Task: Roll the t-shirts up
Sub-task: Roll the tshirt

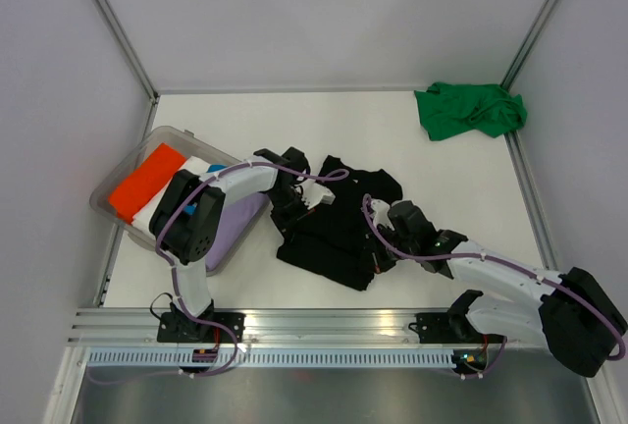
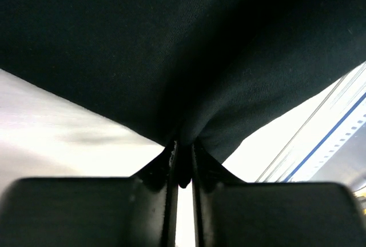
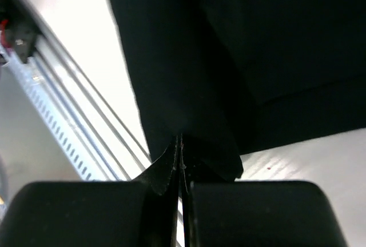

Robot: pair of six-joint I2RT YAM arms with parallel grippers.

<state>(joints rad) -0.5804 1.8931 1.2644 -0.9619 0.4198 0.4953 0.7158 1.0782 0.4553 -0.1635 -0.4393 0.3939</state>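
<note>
The black t-shirt (image 1: 339, 223) lies spread fairly flat in the middle of the table. My left gripper (image 1: 294, 206) is at its left edge, and in the left wrist view this gripper (image 2: 183, 147) is shut on a fold of the black t-shirt (image 2: 189, 47), which hangs above the white table. My right gripper (image 1: 378, 252) is at the shirt's near right edge. Seen from the right wrist, it (image 3: 180, 138) is shut, with the black t-shirt (image 3: 229, 58) beneath its tips. The green t-shirt (image 1: 469, 110) lies bunched at the back right corner, away from both grippers.
A clear plastic bin (image 1: 162, 139) stands at the left and holds folded orange, white and lilac cloth; my left arm reaches out over it. A metal rail (image 1: 324, 324) runs along the near edge. White walls close in the table's back and sides.
</note>
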